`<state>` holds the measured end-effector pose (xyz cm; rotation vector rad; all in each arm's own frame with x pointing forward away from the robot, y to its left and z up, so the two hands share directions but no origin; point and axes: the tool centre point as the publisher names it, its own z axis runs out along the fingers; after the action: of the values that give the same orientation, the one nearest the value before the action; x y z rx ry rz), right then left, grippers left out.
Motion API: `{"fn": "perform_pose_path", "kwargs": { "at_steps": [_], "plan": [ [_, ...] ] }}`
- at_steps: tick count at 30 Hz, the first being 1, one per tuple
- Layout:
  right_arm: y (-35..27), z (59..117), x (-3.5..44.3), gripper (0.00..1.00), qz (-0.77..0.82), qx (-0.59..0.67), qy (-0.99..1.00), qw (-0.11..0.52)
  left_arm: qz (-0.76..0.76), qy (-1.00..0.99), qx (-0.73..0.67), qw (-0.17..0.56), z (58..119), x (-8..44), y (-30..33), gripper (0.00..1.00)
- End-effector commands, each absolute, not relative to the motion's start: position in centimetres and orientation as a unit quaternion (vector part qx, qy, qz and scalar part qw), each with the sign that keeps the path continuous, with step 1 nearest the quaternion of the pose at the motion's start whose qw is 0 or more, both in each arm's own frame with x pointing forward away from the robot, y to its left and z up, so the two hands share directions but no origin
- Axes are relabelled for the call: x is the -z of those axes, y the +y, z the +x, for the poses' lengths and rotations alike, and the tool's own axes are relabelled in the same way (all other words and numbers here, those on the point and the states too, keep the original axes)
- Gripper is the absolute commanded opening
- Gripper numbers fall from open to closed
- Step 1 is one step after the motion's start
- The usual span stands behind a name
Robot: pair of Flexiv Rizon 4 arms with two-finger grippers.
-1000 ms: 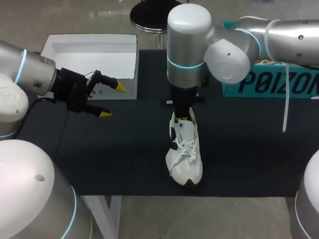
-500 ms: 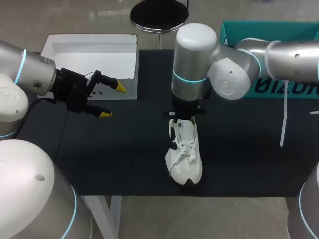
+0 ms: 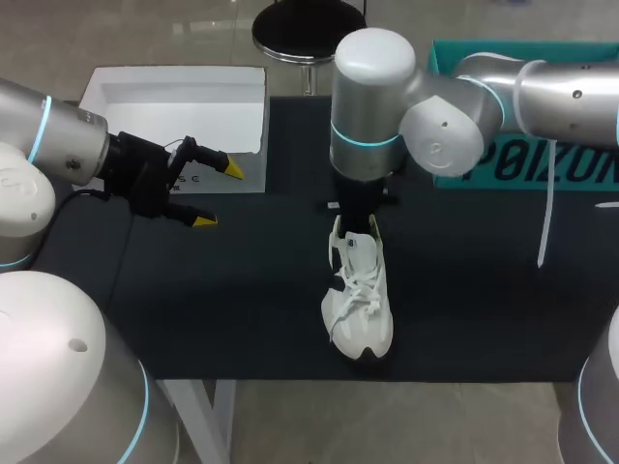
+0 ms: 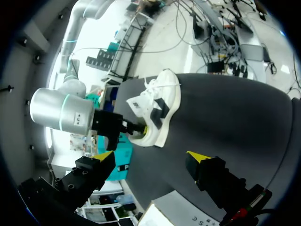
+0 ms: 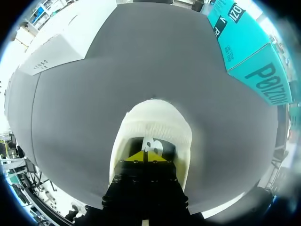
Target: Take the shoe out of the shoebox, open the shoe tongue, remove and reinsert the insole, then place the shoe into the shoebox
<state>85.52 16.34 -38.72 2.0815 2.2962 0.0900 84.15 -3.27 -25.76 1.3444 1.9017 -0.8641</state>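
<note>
- Head view: the white shoe (image 3: 358, 300) lies on the black table (image 3: 242, 290), toe toward the front edge. The left gripper (image 3: 218, 193) hovers with its fingers spread beside the white box (image 3: 174, 97).
- Left wrist view: the right gripper (image 4: 136, 128) reaches into the shoe's heel opening.
- Right wrist view: its yellow tips are pressed together inside the shoe.

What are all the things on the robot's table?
Shoe: one, white, laces up, middle of the table.
Box: one, white, open, far left corner.
Shoebox: one, teal, far right side.
Table: one, black top.
Left gripper: one, yellow-tipped fingers open and empty, beside the white box.
Right gripper: one, yellow-tipped fingers together, tips inside the shoe's heel opening.
</note>
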Motion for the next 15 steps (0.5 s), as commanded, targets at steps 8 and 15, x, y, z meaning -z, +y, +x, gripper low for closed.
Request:
{"fn": "perform_pose_path", "kwargs": {
  "at_steps": [8,15],
  "plan": [
    [16.2,85.0,41.0,0.00,0.665,-0.019,0.746,0.014,0.512,0.725,0.327,0.323,84.1,25.8,-3.3,1.00],
    [16.4,84.4,41.2,0.00,0.664,-0.017,0.748,0.012,0.512,0.725,0.327,0.323,84.1,25.8,-3.3,1.00]
  ]
}}
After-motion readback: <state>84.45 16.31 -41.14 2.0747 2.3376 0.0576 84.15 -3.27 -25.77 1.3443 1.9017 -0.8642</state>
